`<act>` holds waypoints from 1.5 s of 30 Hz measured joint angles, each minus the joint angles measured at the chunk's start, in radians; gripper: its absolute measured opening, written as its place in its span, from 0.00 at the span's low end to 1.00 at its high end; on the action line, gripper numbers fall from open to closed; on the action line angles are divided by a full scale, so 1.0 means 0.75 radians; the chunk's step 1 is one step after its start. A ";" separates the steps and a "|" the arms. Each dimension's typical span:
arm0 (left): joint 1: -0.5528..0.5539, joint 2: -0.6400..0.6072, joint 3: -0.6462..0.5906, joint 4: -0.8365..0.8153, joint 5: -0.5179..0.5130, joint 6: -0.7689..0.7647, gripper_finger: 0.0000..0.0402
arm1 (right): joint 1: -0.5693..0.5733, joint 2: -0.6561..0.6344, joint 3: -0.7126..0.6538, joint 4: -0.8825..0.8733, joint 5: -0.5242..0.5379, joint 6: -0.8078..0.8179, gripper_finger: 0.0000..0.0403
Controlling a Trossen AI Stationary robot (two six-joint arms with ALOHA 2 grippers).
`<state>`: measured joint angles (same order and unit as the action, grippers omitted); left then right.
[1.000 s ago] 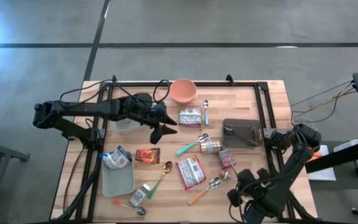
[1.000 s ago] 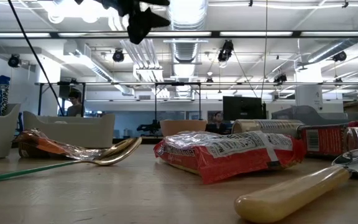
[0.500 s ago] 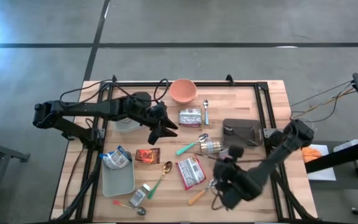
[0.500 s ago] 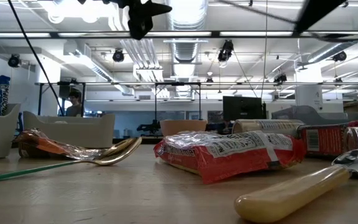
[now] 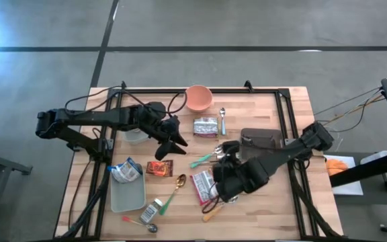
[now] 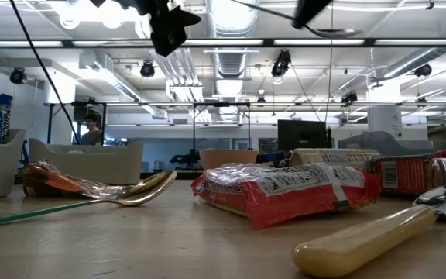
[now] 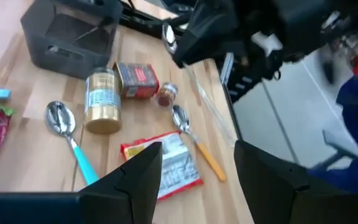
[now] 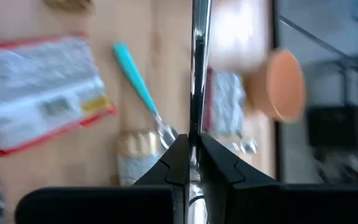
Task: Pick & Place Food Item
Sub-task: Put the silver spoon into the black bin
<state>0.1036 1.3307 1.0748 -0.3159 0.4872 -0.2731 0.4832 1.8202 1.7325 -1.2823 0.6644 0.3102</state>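
Food items lie mid-table: a red-and-white packet (image 5: pixel 205 185) flat on the wood, a second one (image 5: pixel 205 126), a brown-red packet (image 5: pixel 158 168), a gold-lidded jar (image 7: pixel 101 99) on its side and a small red box (image 7: pixel 137 79). My right gripper (image 5: pixel 218 181) hovers over the jar and nearer packet, shut on a thin silvery utensil (image 8: pixel 196 74). My left gripper (image 5: pixel 173 138) hangs open above the table's left half, nothing between its fingers (image 7: pixel 145 171). My right gripper pinches the silvery utensil's thin shaft (image 8: pixel 194 127) between its two fingertips. The shaft runs crosswise to the fingers, which slant down toward the table's left. The utensil is lifted clear of the table (image 6: pixel 285 17).
A pink bowl (image 5: pixel 197 97) stands at the far edge and a dark box (image 5: pixel 261 142) at the right. A grey tray (image 5: pixel 127 191) with a blue-white bag sits near left. Spoons with teal (image 5: pixel 203 159) and orange (image 5: pixel 211 214) handles lie among the packets. A small tin (image 5: pixel 151 210) lies near the front edge.
My right gripper has swung from the table's near right corner up and toward the left, over the middle of the table. It has rolled about its own axis, staying shut on the utensil. My left gripper has turned a little in place.
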 joint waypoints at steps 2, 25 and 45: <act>0.000 0.003 0.000 -0.014 0.052 0.026 0.51 | -0.035 0.000 0.042 0.060 -0.087 -0.104 0.04; 0.043 0.098 0.003 -0.071 0.352 -0.298 0.51 | -0.223 0.054 0.108 0.125 -0.329 -0.464 0.04; 0.051 0.290 0.097 -0.149 0.494 -0.203 0.45 | -0.266 0.054 0.107 0.134 -0.328 -0.558 0.04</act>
<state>0.1421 1.5486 1.1477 -0.4274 0.8580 -0.4255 0.2840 1.8606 1.8126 -1.1820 0.4187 -0.1085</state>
